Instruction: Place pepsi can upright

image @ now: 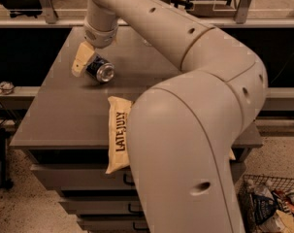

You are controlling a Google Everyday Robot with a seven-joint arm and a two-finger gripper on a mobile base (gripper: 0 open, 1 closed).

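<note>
1. Camera view: the can [102,71] lies on its side at the worktop's [54,115] far left, right against our hand [86,65]; whether the hand grips it, we cannot tell.
2. Standing it upright is not yet done, we judge.

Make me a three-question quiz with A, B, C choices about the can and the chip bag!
1. Where is the chip bag? A at the table's front edge B on a shelf C on the floor
2. How many cans show? A one B two C three
3. The pepsi can is A upright B tipped over C crushed
Answers: A, it overhangs the front edge; A, just one; B, it lies tipped over by the gripper at the table's back left, silver end toward us.
</note>
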